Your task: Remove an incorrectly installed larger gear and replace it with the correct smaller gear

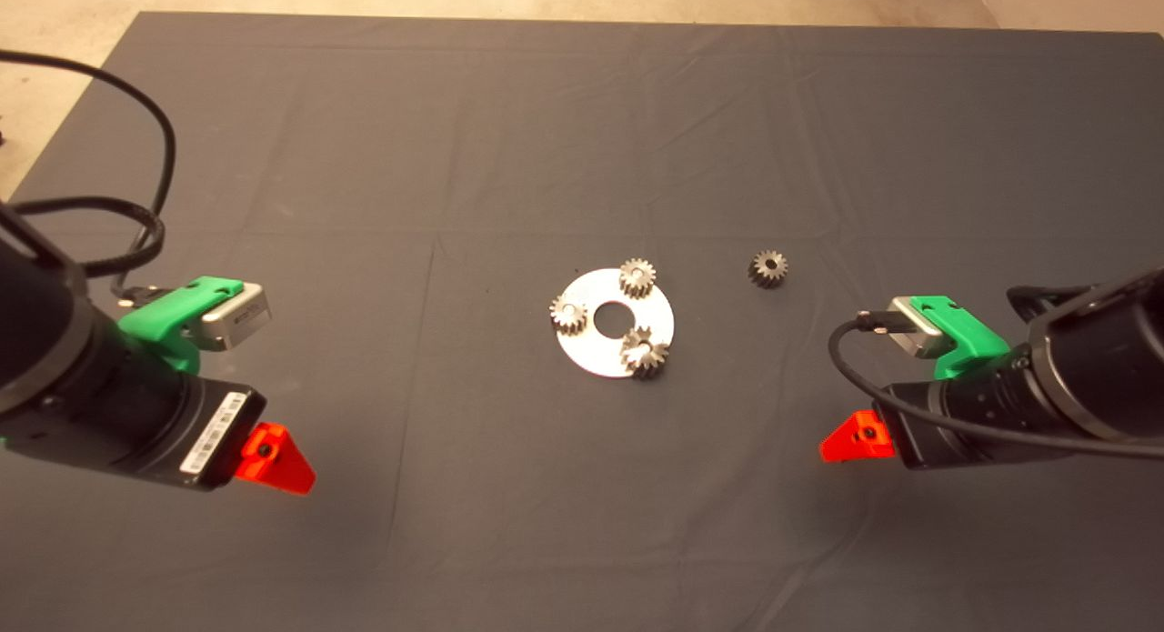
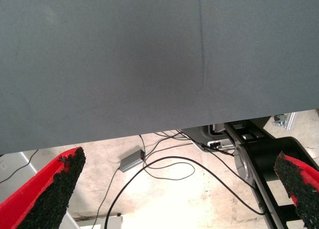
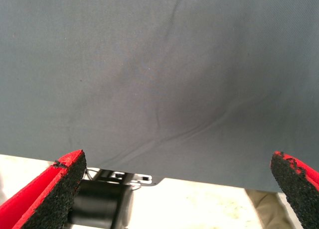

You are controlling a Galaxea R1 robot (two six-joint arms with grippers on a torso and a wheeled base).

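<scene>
At frame centre, the larger gear [image 1: 645, 352] sits on the lower right rim of a round metal plate [image 1: 596, 346]. The smaller gear [image 1: 768, 268] lies apart, to the plate's upper right. Left hand [image 2: 174, 189] and right hand [image 3: 174, 189] both gape wide.

Left pincer [image 1: 277, 459], right pincer [image 1: 855, 438]: both gaping, hovering apart.
</scene>
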